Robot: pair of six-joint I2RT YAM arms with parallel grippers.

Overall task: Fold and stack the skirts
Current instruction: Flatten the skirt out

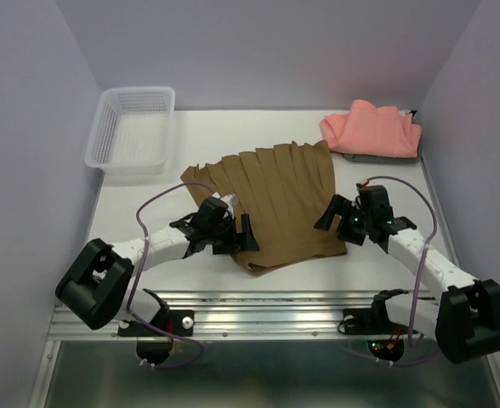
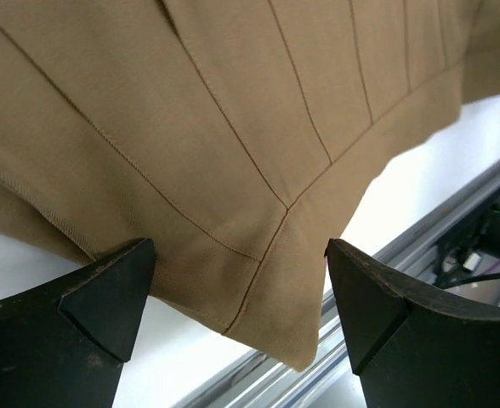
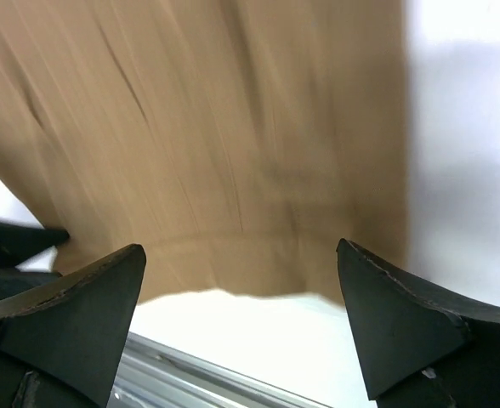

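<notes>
The olive-brown pleated skirt (image 1: 277,197) lies spread on the white table, its narrow waist end toward the arms. My left gripper (image 1: 235,235) is at the skirt's near left corner, jaws wide open. In the left wrist view that corner of the skirt (image 2: 233,153) lies between the fingers of the left gripper (image 2: 241,297). My right gripper (image 1: 338,223) stands open at the skirt's near right edge. In the blurred right wrist view, the right gripper (image 3: 241,285) has the skirt's waist edge just ahead of it. The salmon-pink skirt (image 1: 371,129) lies folded at the back right on a grey skirt (image 1: 376,158).
A white mesh basket (image 1: 133,127) stands at the back left of the table (image 1: 148,183). The metal rail (image 1: 267,310) with the arm bases runs along the near edge. Lilac walls close in the left, right and back sides.
</notes>
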